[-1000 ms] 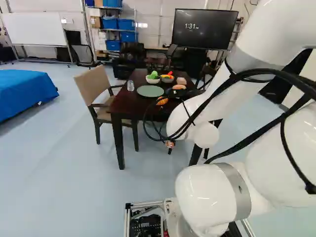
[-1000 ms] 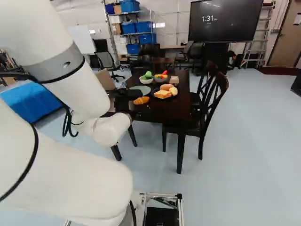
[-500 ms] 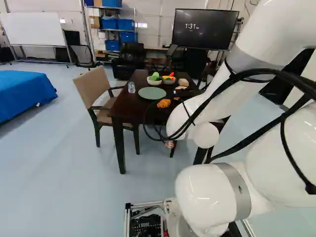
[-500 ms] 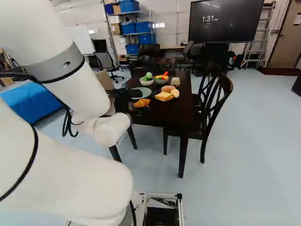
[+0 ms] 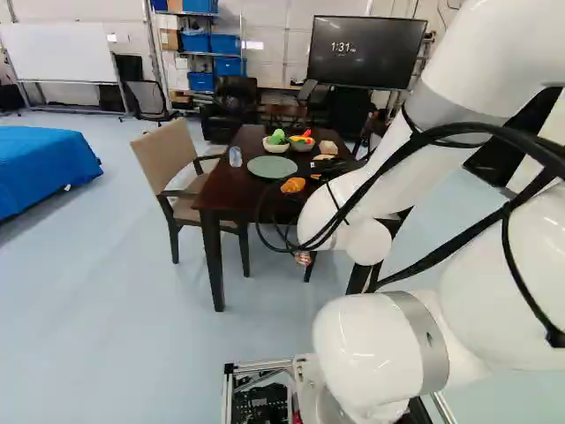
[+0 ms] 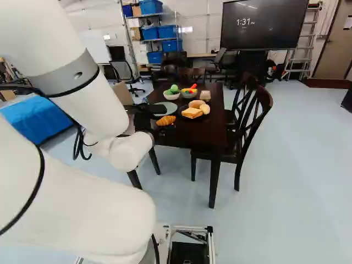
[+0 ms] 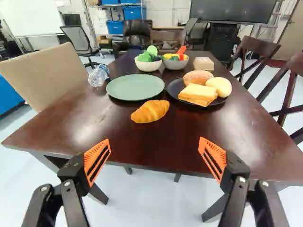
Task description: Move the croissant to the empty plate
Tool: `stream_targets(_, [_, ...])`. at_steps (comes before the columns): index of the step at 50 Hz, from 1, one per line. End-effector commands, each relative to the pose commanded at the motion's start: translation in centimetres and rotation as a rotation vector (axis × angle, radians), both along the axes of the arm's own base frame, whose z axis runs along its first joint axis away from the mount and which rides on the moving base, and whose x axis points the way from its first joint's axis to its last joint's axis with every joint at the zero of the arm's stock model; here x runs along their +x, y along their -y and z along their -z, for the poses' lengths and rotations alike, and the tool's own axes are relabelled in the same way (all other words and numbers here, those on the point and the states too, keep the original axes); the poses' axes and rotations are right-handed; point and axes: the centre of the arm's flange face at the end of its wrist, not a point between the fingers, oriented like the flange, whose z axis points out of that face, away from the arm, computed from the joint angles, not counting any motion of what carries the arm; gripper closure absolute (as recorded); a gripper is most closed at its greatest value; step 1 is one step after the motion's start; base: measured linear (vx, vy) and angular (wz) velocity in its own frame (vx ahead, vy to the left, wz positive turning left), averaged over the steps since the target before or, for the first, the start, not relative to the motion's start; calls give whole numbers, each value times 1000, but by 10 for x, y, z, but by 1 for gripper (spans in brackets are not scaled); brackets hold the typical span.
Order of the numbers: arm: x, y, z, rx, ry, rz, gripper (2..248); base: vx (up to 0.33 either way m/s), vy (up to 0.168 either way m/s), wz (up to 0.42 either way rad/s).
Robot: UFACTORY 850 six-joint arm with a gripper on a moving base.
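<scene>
The croissant (image 7: pixel 150 111) lies on the table ahead of the gap in my gripper (image 7: pixel 155 141), nearer my left finger than my right. My fingers stand wide apart with nothing between them. Its length runs mostly across my gap, slightly slanted, so closing as I am would squeeze its ends. I'd do better to turn my wrist until the pads face its long sides, move ahead, tip down and close gently around the thick middle; it is probably light and could roll if one pad touches first.

Just beyond it, toward my left finger, the green plate (image 7: pixel 135 87) sits bare, so the carry should be a short lift and a slight shift over. Its near rim is close enough for a low fingertip to nudge. The black plate (image 7: pixel 176 89) of bread crowds my right finger's side. Past the green plate stand a water bottle (image 7: pixel 98 75) and the white bowl (image 7: pixel 147 65). The dark wooden table (image 7: pixel 156 146) has its near edge close to my fingers; I should cross it high.
</scene>
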Motion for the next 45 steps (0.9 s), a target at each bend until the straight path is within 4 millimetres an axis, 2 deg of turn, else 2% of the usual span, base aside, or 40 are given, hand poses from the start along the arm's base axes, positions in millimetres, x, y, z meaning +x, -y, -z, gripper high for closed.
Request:
stream_targets(16, [3,0,-1,0,2,0,3,0,0,0])
stream_targets(45, [50,0,-31,0,63,0,3,0,0,0])
